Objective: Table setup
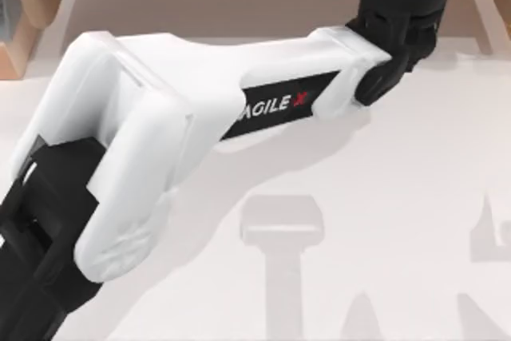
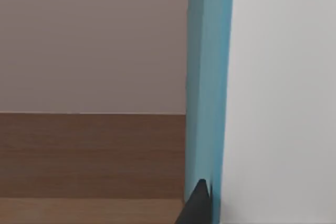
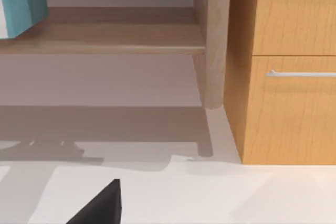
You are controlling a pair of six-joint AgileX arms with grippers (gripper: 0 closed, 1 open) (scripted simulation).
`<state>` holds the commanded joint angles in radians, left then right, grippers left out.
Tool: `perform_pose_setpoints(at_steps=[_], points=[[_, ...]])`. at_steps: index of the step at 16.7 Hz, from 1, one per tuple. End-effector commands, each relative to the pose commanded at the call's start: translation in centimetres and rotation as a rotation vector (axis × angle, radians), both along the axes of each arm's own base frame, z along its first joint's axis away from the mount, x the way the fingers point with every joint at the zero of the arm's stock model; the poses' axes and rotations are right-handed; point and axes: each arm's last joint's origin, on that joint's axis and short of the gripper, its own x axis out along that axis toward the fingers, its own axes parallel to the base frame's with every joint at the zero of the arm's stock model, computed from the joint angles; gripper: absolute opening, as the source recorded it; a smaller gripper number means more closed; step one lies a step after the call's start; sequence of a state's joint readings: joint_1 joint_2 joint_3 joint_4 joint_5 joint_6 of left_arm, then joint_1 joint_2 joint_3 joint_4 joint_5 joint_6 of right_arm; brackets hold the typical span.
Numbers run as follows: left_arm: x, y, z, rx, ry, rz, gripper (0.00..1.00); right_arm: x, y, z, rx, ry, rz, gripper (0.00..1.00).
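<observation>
From above I see a pale white tabletop (image 1: 383, 197) carrying only shadows. Along its far edge runs a low wooden shelf (image 3: 105, 38), and a blue-and-white box (image 3: 18, 3) rests on that shelf board.

You have one white arm (image 1: 184, 93) stretched across the worktop (image 1: 399, 197) in the top view. The right wrist view gives you one teal box (image 3: 18, 1) on one wooden shelf (image 3: 105, 38), one wooden post (image 3: 212, 40), and one cabinet (image 3: 289, 24) with one drawer handle (image 3: 300, 73). The left wrist view shows one teal edge (image 2: 209, 77).
</observation>
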<state>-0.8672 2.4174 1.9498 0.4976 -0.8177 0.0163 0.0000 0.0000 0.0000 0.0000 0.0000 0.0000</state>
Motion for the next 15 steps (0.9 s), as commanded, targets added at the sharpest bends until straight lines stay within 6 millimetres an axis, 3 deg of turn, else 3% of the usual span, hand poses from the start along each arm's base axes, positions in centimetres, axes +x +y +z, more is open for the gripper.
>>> perform_pose_setpoints(at_steps=[5,7,11,15], points=[[0.3,0.2,-0.2,0.005,0.003,0.005,0.0,0.0,0.0,0.0,0.0,0.0,0.0,1.0],[0.4,1.1,0.6,0.033,0.007,-0.008,0.0,0.0,0.0,0.0,0.0,0.0,0.0,1.0],[1.2,6.2,2.3,0.18,0.049,-0.053,0.0,0.0,0.0,0.0,0.0,0.0,0.0,1.0],[1.2,14.1,3.9,0.371,0.106,-0.121,0.0,0.0,0.0,0.0,0.0,0.0,0.0,1.0]])
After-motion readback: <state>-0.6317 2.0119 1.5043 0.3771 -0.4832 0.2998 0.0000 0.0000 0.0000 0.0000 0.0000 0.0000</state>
